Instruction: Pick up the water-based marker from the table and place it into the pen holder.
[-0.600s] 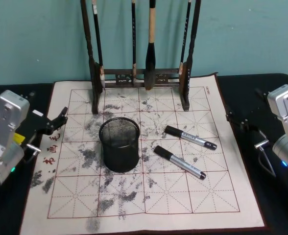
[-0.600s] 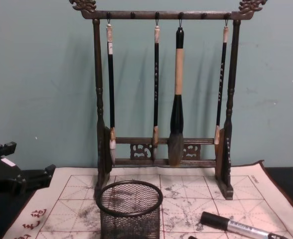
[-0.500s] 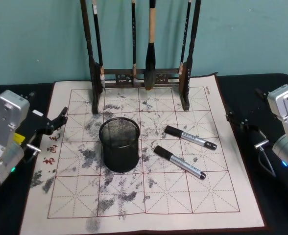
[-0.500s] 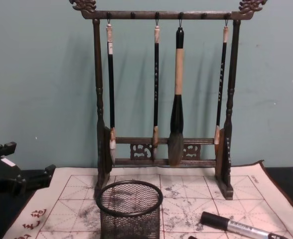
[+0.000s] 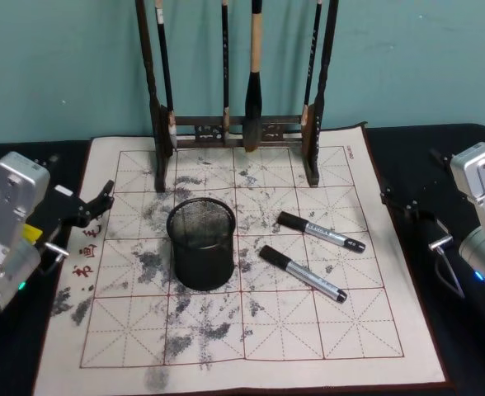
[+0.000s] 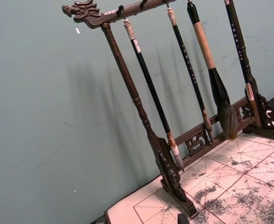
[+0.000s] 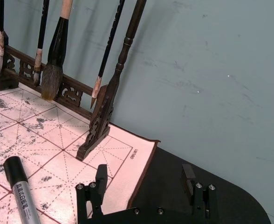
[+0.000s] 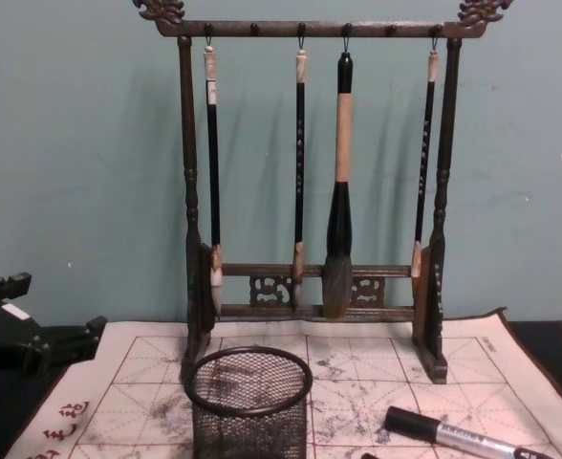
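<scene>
On the desk (image 5: 391,148), left edge, the left hand (image 5: 102,200) hangs open, empty. The pen holder (image 5: 201,256) stands mouth-up to receive. Right of it the water-based marker (image 5: 302,273) lies flat, nearer the right hand (image 7: 144,172), open, empty, at the right edge.

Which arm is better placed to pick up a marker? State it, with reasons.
Right. The near marker and far marker lie right of the pen holder, closer to the right gripper at the mat's right edge. The left gripper sits beyond the holder.
</scene>
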